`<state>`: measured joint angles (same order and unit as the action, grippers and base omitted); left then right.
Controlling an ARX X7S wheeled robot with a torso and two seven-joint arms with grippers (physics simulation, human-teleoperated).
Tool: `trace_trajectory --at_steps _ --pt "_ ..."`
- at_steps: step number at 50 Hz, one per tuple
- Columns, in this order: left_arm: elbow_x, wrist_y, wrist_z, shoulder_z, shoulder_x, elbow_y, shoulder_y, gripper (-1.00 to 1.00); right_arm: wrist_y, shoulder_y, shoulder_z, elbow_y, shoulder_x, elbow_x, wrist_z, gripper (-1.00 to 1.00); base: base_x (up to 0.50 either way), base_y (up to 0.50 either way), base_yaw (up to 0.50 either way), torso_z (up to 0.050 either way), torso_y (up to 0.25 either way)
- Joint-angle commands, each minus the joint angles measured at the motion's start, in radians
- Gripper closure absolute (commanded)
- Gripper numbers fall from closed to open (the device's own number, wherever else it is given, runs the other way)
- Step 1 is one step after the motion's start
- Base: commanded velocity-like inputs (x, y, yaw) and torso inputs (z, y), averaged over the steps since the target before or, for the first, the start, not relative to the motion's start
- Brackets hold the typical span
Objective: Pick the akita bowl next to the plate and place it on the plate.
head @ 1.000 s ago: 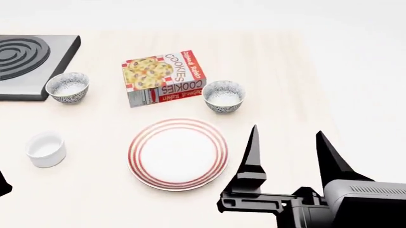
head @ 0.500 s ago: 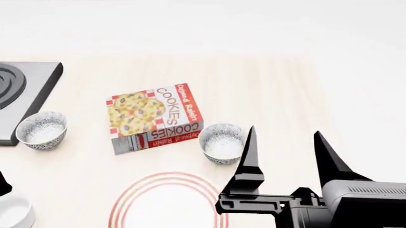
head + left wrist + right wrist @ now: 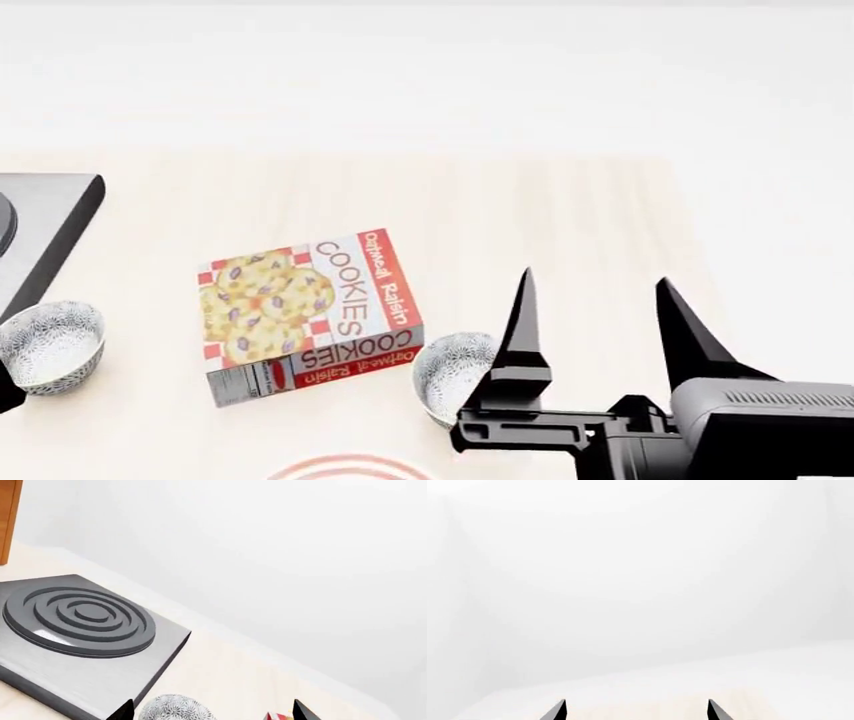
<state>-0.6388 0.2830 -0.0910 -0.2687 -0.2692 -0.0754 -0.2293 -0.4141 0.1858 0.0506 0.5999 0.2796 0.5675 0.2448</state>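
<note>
The akita bowl (image 3: 446, 384), speckled grey outside and whitish inside, sits low in the head view just right of the cookie box. My right gripper's left finger partly covers it. Only a thin red-ringed arc of the plate (image 3: 350, 467) shows at the bottom edge, in front of that bowl. My right gripper (image 3: 594, 282) is open above the table, right of the bowl, holding nothing; in the right wrist view the right gripper (image 3: 637, 710) shows only two dark tips. My left gripper (image 3: 213, 711) is open, with a look-alike speckled bowl (image 3: 175, 708) beyond its tips.
A cookie box (image 3: 307, 315) lies flat left of the akita bowl. The look-alike bowl (image 3: 51, 346) stands at the far left beside a grey stove burner (image 3: 51, 232), which takes up the left part of the left wrist view. White wall lies beyond the table's far edge.
The head view has swung upward: box, bowls and plate have slid down the picture, and the plate is nearly out at the bottom. The right gripper keeps its place in view, still open.
</note>
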Motion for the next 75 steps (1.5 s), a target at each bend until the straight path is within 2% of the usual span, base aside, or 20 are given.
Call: trace_trajectory --at_steps 1,9,17,28,46,60,75 --pt "-0.004 0.001 -0.005 0.003 -0.004 0.003 -0.003 -1.0 -0.003 0.013 0.014 -0.027 -0.004 -0.006 0.008 -1.0 0.0 0.0 0.0 0.0 0.0" --pt "-0.006 0.001 -0.014 0.006 -0.005 -0.01 0.004 -1.0 -0.059 0.072 0.047 -0.129 0.004 -0.03 0.019 -1.0 0.0 0.0 0.0 0.0 0.0" --pt "-0.009 0.0 -0.017 0.007 -0.007 -0.013 0.008 -1.0 -0.234 0.212 0.09 -0.216 0.024 -0.033 0.073 -1.0 0.0 0.0 0.0 0.0 0.0" --pt "-0.01 -0.005 -0.017 0.011 -0.009 -0.005 0.006 -1.0 -0.354 0.389 0.182 -0.414 0.026 -0.068 0.055 -1.0 0.0 0.0 0.0 0.0 0.0" --pt "-0.012 -0.013 -0.017 0.017 -0.014 0.002 0.005 -1.0 -0.514 0.635 0.233 -0.757 -0.016 -0.05 -0.006 -1.0 0.0 0.0 0.0 0.0 0.0" --pt "-0.017 -0.015 -0.019 0.02 -0.017 0.004 0.005 -1.0 -0.536 0.769 0.263 -1.011 -0.056 -0.051 -0.076 -1.0 0.0 0.0 0.0 0.0 0.0" --pt "-0.019 -0.021 -0.02 0.023 -0.019 0.008 0.006 -1.0 -0.481 0.873 0.292 -1.272 -0.1 -0.072 -0.153 -1.0 0.0 0.0 0.0 0.0 0.0"
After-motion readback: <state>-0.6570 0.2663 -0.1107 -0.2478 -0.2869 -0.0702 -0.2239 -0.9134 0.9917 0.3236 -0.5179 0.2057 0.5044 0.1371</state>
